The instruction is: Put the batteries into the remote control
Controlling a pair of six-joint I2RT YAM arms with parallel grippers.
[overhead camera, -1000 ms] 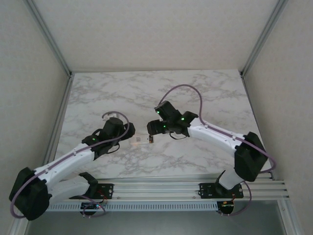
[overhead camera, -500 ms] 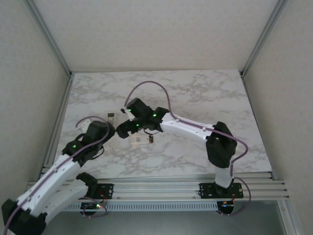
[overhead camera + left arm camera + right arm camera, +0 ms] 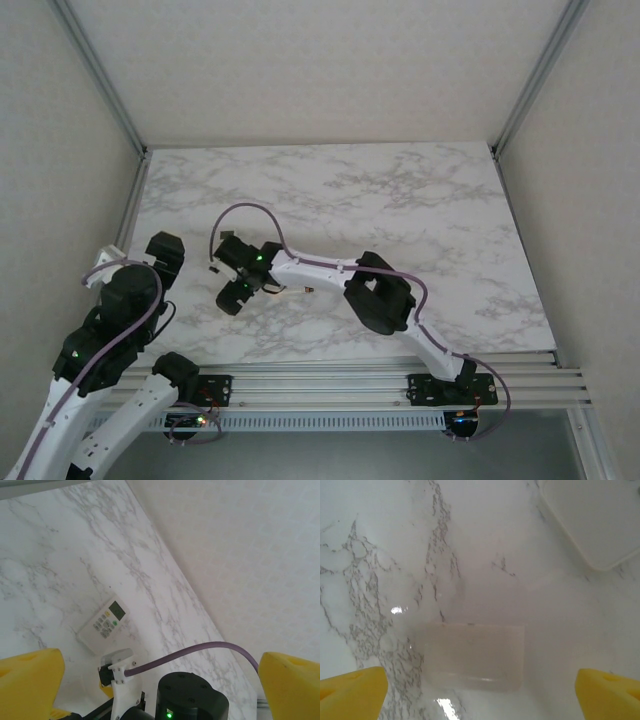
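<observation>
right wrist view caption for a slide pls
Open jaws above a translucent rectangular piece on the marble table, a white rounded corner at upper right.

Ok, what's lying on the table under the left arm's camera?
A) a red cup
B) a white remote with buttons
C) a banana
B: a white remote with a small screen and buttons lies face up on the marble table.
</observation>
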